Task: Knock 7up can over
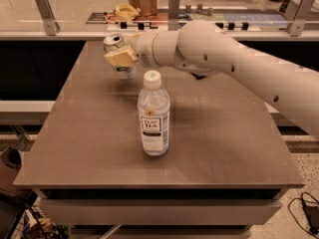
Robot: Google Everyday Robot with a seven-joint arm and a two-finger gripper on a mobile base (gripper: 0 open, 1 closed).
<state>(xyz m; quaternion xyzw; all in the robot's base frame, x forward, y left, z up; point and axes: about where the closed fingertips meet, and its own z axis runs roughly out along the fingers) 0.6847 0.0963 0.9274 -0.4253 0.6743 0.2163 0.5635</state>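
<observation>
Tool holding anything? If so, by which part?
Yes. The tool grips the tilted 7up can's middle, near the table's far edge.

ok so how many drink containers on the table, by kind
can: 1
bottle: 1
total: 2
The gripper is at the can, near the far left of the table.
</observation>
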